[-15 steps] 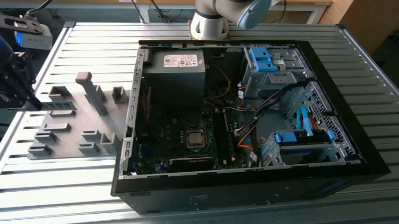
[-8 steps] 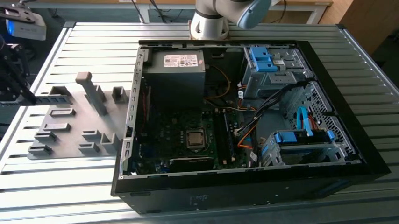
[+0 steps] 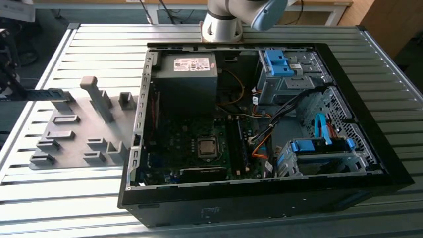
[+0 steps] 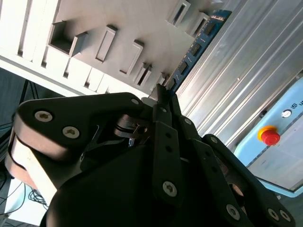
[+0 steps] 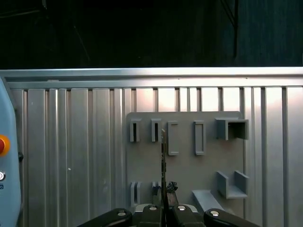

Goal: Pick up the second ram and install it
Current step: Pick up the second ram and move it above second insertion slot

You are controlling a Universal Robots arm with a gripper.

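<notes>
The second ram [image 4: 199, 42] is being gripped by its near end between the fingers of the gripper [image 4: 163, 92], whose jaws are pressed together on the board's two flat faces. The strip is being carried straight out ahead of the fingertips. In the second wrist view its blue-green face and a row of dark chips are being shown. In the first wrist view the ram [image 5: 163, 156] is being seen edge-on as a thin dark line rising from the gripper [image 5: 164, 196]. Beyond the fingertips and behind the ram, a grey fixture plate [image 5: 189, 175] is lying on the ribbed aluminium table [image 5: 71, 142]. Narrow upright slot blocks [image 5: 173, 138] are standing just beside the strip on either side, and open U-shaped blocks [image 5: 232, 182] are standing farther off to one side. Whether the ram's far end is touching the plate or being held clear of it cannot be told. Well apart from the gripper, a red stop button [image 4: 271, 136] is sitting on a pale blue housing [image 4: 284, 156] past the table's edge. In the exterior view an open black computer case [image 3: 264, 203] is lying on the table with its motherboard [image 3: 191, 139] exposed. The fixture plate [image 3: 73, 134] is resting just beside the case on the exterior view's left.
</notes>
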